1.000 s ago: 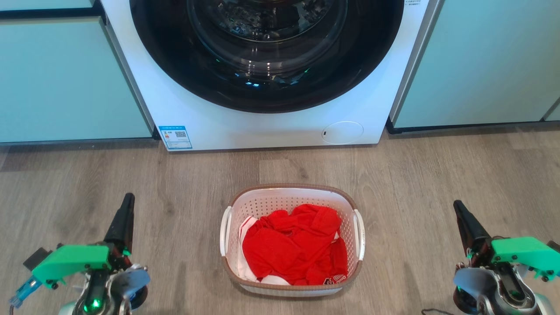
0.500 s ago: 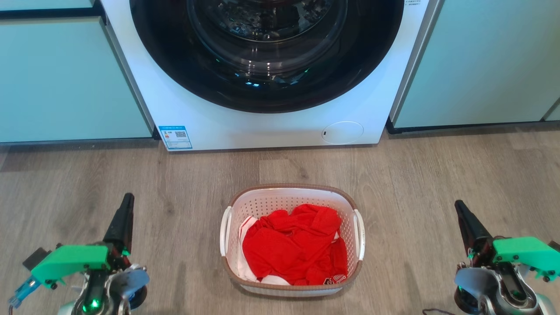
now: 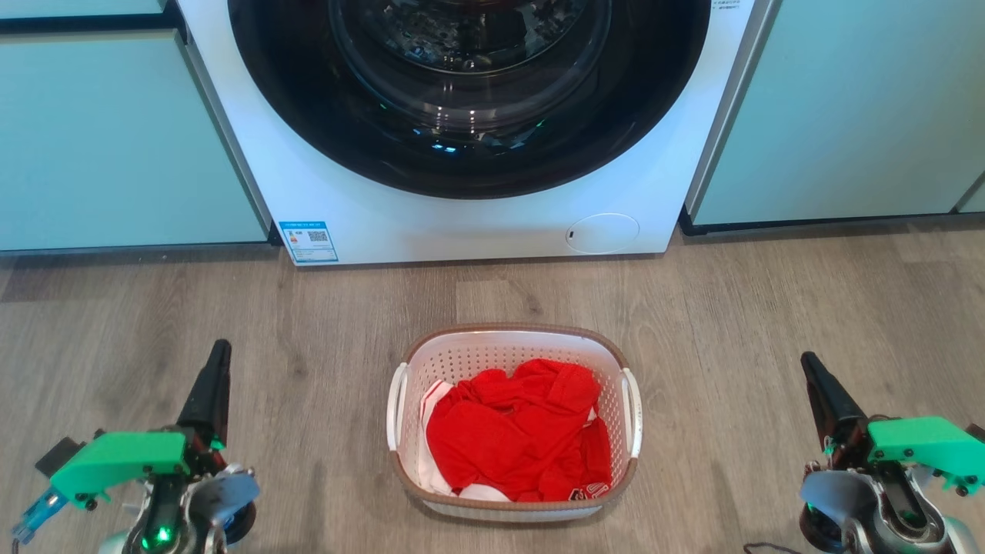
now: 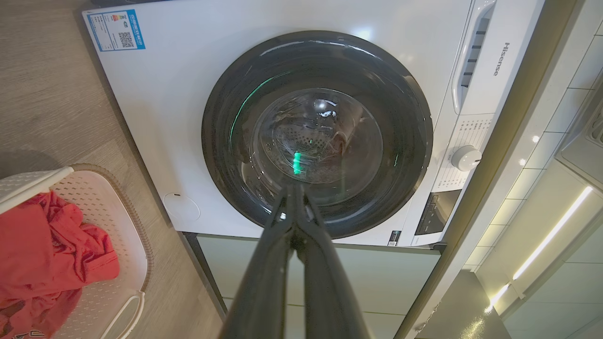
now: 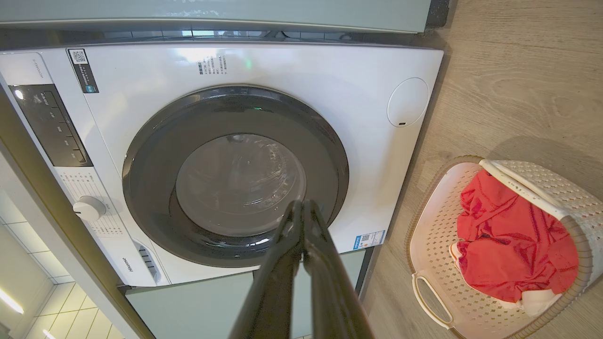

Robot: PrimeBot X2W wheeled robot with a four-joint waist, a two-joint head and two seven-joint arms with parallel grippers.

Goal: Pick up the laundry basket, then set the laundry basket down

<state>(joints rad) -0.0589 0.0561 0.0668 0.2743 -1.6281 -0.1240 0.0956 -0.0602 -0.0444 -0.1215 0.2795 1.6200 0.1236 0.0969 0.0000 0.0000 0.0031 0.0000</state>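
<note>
One small white perforated plastic laundry basket [image 3: 508, 332], rounded-rectangular with a brown rim and two white side handles, stands on the grey wood-look floor [image 3: 308, 323]. It is in the middle of the scene, near you. Inside it lies a crumpled heap of red cloth [image 3: 512, 431] with some white fabric showing at its edges. How many garments make up the heap cannot be told.

You have two tools, each with two long dark fingers and a green housing. Your left tool [image 3: 218, 358] is at the near left, its fingers pressed fully together, holding nothing and touching nothing. Your right tool [image 3: 809, 365] is at the near right, likewise fully closed and empty. Each is well apart from the basket, one on either side, with floor between the tool and the nearer handle.

On the far side of the basket stands one white front-loading washing machine [image 3: 477, 223], its round dark glass door shut. One pale green cabinet front [image 3: 115, 138] flanks it on the left and another [image 3: 846, 115] on the right. A strip of floor separates the machine from the basket.
</note>
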